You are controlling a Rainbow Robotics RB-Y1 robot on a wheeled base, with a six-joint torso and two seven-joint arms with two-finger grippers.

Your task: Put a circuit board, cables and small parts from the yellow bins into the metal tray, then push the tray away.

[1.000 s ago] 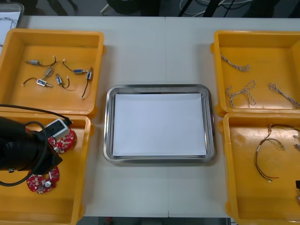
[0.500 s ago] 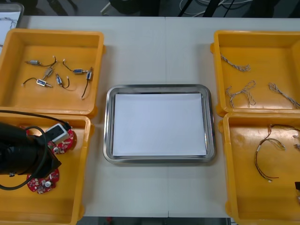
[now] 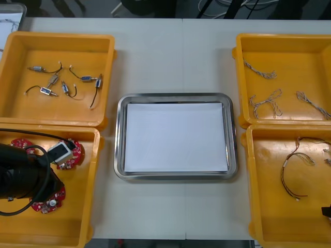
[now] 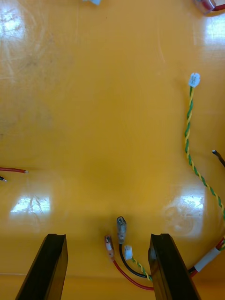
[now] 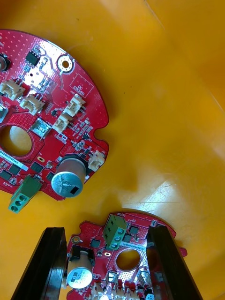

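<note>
Left gripper (image 5: 105,232) is over the near-left yellow bin (image 3: 88,206), fingers apart and holding nothing. Key relation: one round red circuit board (image 5: 122,253) lies flat on the bin floor, right between the fingers. Its green terminal block sits about on the centreline, and its rim reaches to or behind one finger, so the disc looks wider than the gap. It's round, so there's no long axis to align to. I'd expect a straight drop to land on components, so an edge or hole pinch looks safer. A second circuit board (image 5: 47,117) lies beyond the fingertips, apart from the first. Both boards are rigid, with a pebbled red face, white connectors and a shiny capacitor can, and they sit on glossy, probably slippery plastic. Left arm is clearly the nearer one for boards. The metal tray (image 3: 176,96), shiny rim and white inside, sits mid-tabletop on the far side of the bin wall and has nothing in it yet. Right gripper (image 4: 108,236) hangs in the near-right yellow bin (image 3: 269,206), fingers apart and holding nothing. Red lead (image 4: 109,246) and black lead (image 4: 121,229) ends lie between its fingers. A twisted green-and-yellow cable (image 4: 190,140), thin and limp, runs off past one finger.
</note>
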